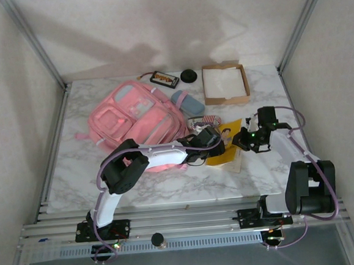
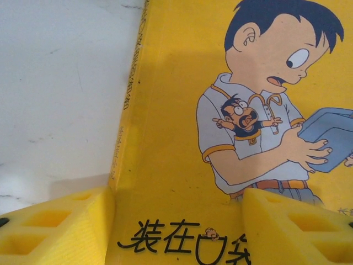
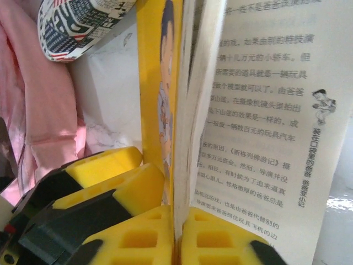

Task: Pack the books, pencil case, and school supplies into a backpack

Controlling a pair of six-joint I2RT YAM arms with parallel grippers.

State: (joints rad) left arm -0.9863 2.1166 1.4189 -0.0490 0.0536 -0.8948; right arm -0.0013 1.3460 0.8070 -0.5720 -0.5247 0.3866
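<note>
A white marble-patterned worktop spans the middle of the top view. A pink backpack lies left of centre. Near the upper edge are a small black box, a black round object and, upper right, a cardboard tray. A blue-grey case lies just beside the backpack's right side, with a newsprint-patterned pouch below it. A yellow book lies right of centre.

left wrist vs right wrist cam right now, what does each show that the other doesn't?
Left wrist: the front cover of the yellow book with its cartoon boy, and the left claw open over it. Right wrist: the right claw shut on that book's edge, printed pages fanned open, the pink backpack and a newsprint-patterned pouch behind. Both: the yellow book and the marble table.
</note>
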